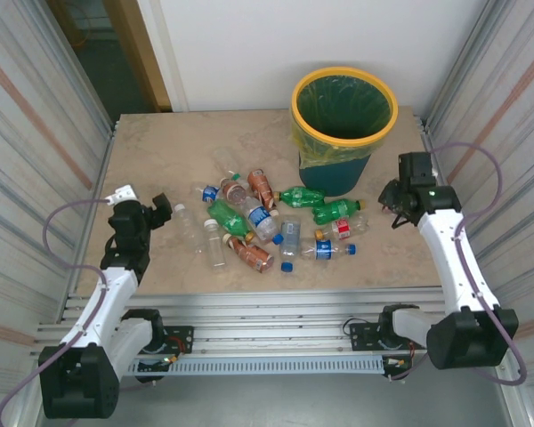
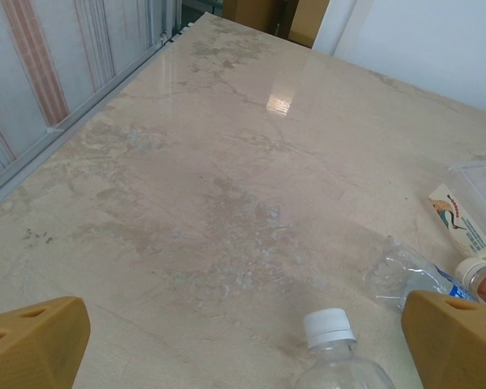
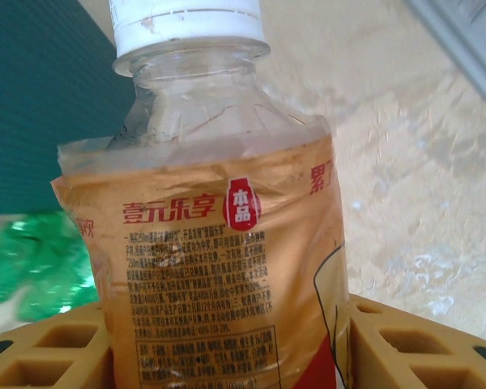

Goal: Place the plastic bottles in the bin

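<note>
One clear plastic bottle (image 3: 211,105), orange label (image 3: 202,243), white cap (image 3: 186,24), in right hand (image 3: 227,356).

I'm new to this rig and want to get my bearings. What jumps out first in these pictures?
A heap of plastic bottles lies in the middle of the table, with the yellow-rimmed bin standing just beyond it toward the far right. The right gripper is shut on an orange-labelled bottle with a white cap, beside the bin's teal wall. The left gripper hangs open over bare tabletop on the left.
</note>
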